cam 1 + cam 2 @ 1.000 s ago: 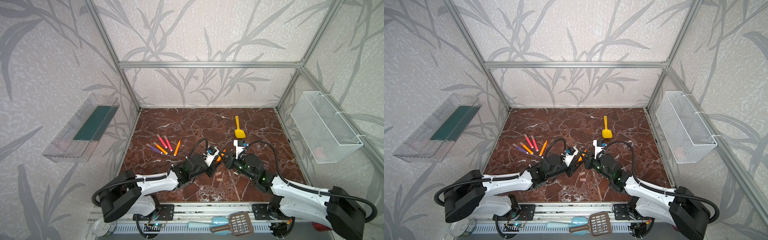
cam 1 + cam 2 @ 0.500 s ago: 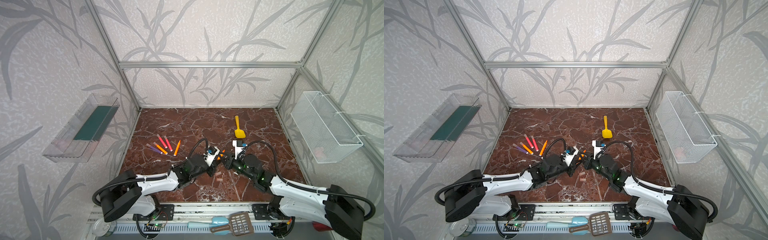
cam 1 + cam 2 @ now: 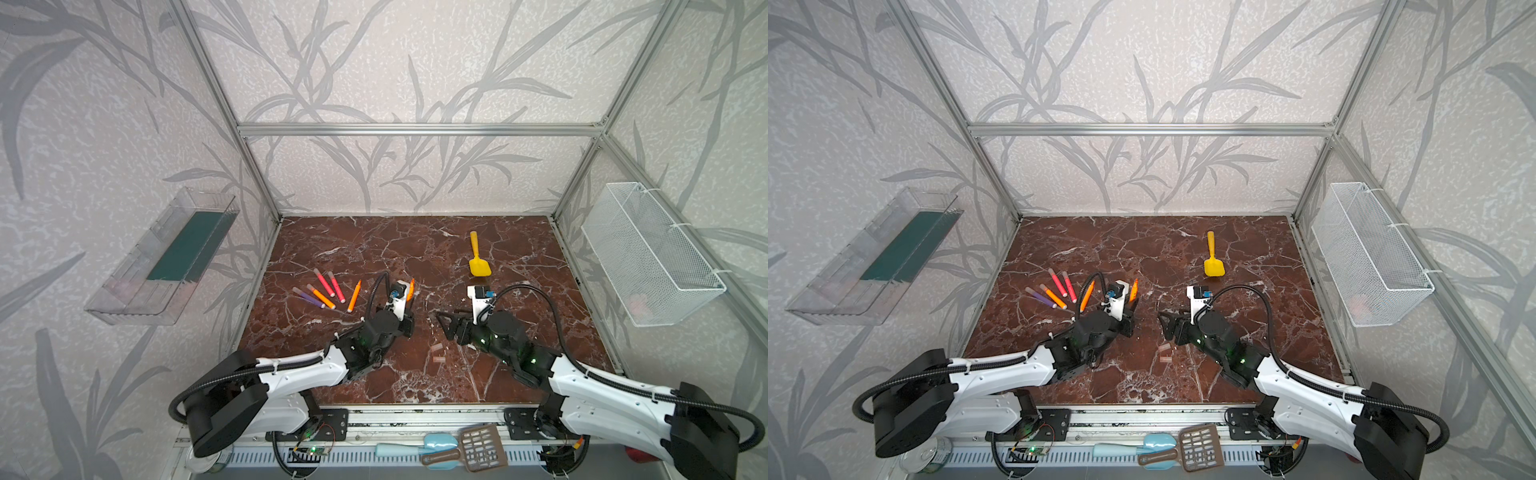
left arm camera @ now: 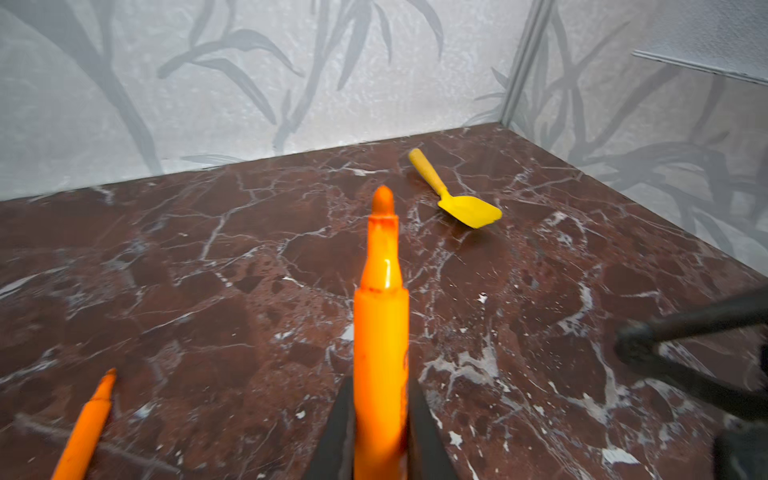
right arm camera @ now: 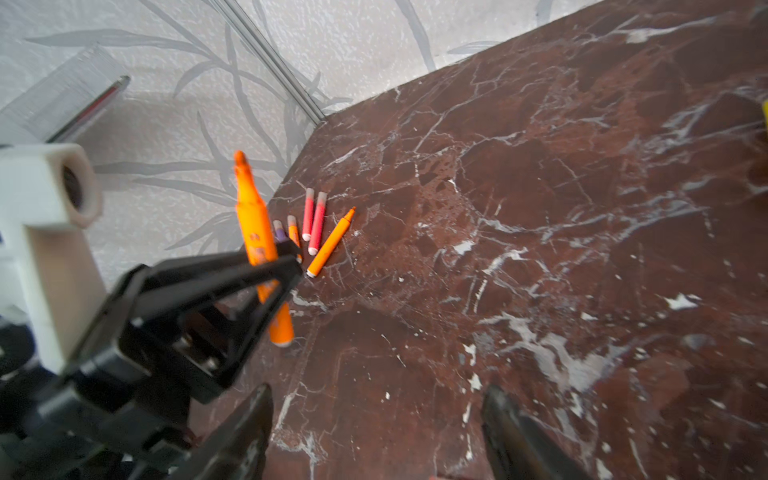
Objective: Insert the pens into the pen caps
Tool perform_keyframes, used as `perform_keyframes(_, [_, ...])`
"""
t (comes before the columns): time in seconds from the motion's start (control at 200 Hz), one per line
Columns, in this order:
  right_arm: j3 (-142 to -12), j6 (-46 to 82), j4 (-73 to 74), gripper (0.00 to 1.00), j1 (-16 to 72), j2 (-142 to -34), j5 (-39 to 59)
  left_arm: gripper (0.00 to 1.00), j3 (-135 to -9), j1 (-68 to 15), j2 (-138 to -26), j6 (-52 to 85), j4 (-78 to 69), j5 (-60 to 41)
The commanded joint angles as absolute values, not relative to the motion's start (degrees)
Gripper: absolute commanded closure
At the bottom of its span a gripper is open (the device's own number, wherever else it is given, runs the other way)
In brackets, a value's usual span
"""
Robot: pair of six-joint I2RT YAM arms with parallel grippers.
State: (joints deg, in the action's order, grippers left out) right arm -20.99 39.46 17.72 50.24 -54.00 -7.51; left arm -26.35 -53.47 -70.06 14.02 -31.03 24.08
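Now, left gripper clamped on one orange pen, its long axis raised off the table, bare tip aimed up and away from the arm bases. Right gripper: jaws apart, empty. Two pen caps rest on the table between the arms, just beside the right gripper and nearer to it than to the left; the pick likely falls to the right arm

The orange pen runs off the picture's edge between the left gripper fingers. The purple pen lies half hidden behind that pincer.
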Motion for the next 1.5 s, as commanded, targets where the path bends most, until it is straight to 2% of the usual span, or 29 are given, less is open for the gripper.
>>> perform_keyframes(0.0, [-18.25, 41.12, 8.35, 0.26, 51.1, -50.2, -11.47, 1.0, -28.02, -49.74, -67.32, 19.77, -22.11, 29.1])
perform_keyframes(0.065, [-16.63, 42.37, 6.95, 0.27, 51.54, -48.54, -10.8, 1.0, -30.54, -46.04, -67.88, 21.28, -16.53, 24.96])
perform_keyframes(0.145, [-15.61, 43.47, 4.86, 0.29, 52.39, -47.71, -10.28, 1.0, -31.51, -45.08, -69.02, 21.7, -14.4, 26.38])
perform_keyframes(0.395, [-12.23, 46.54, 6.38, 0.29, 53.61, -50.52, -9.13, 1.0, -27.97, -45.05, -68.02, 21.53, -21.23, 22.06])
perform_keyframes(0.92, [-18.38, 45.99, 17.48, 0.33, 54.57, -72.15, -1.13, 1.0, -28.03, -45.02, -69.91, 22.79, -20.48, 23.17])
perform_keyframes(1.499, [-27.48, 44.84, 19.64, 0.36, 56.78, -86.65, 2.1, 1.0, -27.89, -45.08, -71.21, 22.23, -21.18, 23.1])
